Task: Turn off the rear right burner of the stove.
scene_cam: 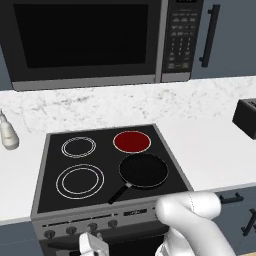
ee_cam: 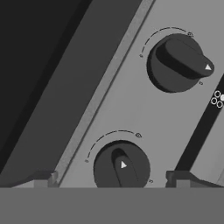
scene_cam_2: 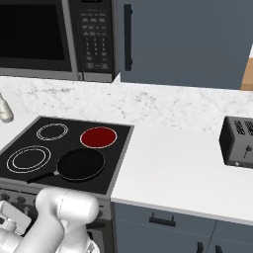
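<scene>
One stove (scene_cam: 47, 165), four zones, one frying pan (scene_cam: 143, 170), one microwave (scene_cam: 90, 40), one toaster (scene_cam_2: 238, 142)

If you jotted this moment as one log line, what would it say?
burner: rear right burner red | pan: frying pan front right | gripper: open, around lower knob, not touching

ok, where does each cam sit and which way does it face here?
Left base view: behind the arm's left, looking down at the stove; white arm at lower right.
Right base view: behind the arm's right, same stove, toaster on the counter; arm at lower left.
Hand view: on the hand, close on the knob panel; open pincer tips straddle one knob.
Shared by both base views: red rear right burner, frying pan.
</scene>
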